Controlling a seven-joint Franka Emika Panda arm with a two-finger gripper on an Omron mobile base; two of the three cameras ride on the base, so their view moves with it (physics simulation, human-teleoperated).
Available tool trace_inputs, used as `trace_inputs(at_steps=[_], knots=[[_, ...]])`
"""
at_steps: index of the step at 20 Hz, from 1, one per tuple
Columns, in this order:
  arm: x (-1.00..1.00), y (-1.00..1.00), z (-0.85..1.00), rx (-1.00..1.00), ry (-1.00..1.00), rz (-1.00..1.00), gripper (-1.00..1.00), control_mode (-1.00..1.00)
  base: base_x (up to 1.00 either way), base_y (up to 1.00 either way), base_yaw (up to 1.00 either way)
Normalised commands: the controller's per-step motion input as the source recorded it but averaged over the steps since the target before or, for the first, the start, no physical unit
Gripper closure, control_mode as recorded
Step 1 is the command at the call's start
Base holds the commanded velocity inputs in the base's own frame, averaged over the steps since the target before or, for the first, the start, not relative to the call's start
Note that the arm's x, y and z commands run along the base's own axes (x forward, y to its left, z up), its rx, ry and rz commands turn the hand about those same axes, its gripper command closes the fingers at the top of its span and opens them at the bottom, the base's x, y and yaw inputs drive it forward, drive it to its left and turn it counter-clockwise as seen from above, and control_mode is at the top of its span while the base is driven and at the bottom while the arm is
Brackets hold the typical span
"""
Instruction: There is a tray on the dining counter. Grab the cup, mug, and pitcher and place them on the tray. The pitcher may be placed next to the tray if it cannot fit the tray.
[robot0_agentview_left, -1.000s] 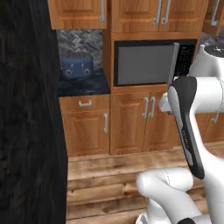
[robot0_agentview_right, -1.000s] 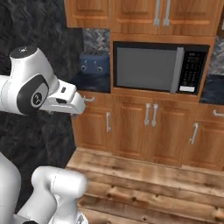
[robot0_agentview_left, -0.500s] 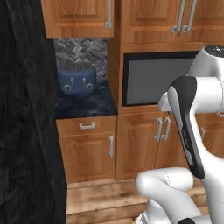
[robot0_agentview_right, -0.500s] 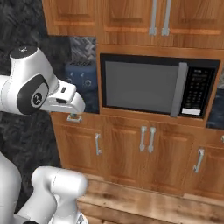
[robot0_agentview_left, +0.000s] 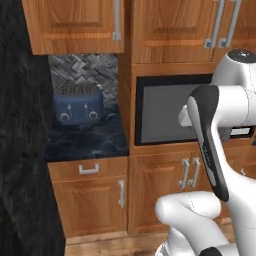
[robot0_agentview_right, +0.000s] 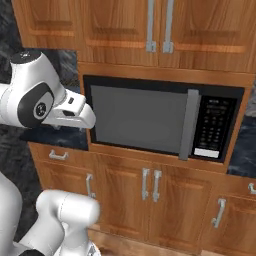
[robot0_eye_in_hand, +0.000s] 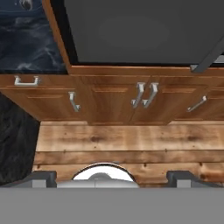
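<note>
The wood cabinets (robot0_agentview_right: 150, 200) fill the scene, upper doors above and lower doors with metal handles below, down to a plank floor (robot0_eye_in_hand: 131, 144) near the base. Set into them is the microwave (robot0_agentview_right: 160, 120), its dark door shut, a grey handle and a keypad panel on its right; the panel's marks are too small to read, and no brand shows. To its left, a blue toaster (robot0_agentview_left: 80, 104) stands on a black marbled countertop (robot0_agentview_left: 85, 140) under a grey herringbone backsplash. A dark marbled slab (robot0_agentview_left: 20, 150) rises along the near left; I cannot tell what it belongs to. The arm (robot0_agentview_left: 210, 145) is folded close in front of the microwave, and the gripper (robot0_eye_in_hand: 111, 177) looks down at the floor with its 2 fingers (robot0_eye_in_hand: 41, 177) spread wide and nothing between them. The tray, cup, mug and pitcher are out of sight here, so where they are cannot be told. The risk I judge: the base is close to the cabinets, and a turn or swing of the arm could knock the microwave door or handles.
</note>
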Motion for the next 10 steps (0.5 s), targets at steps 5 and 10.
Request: trace_inputs(at_steps=[5, 10], knots=[[0.0, 0.0, 0.0, 0.0, 0.0, 0.0, -1.0, 1.0, -0.3, -1.0, 0.03], [0.0, 0.0, 0.0, 0.0, 0.0, 0.0, -1.0, 1.0, -0.24, -1.0, 0.0]])
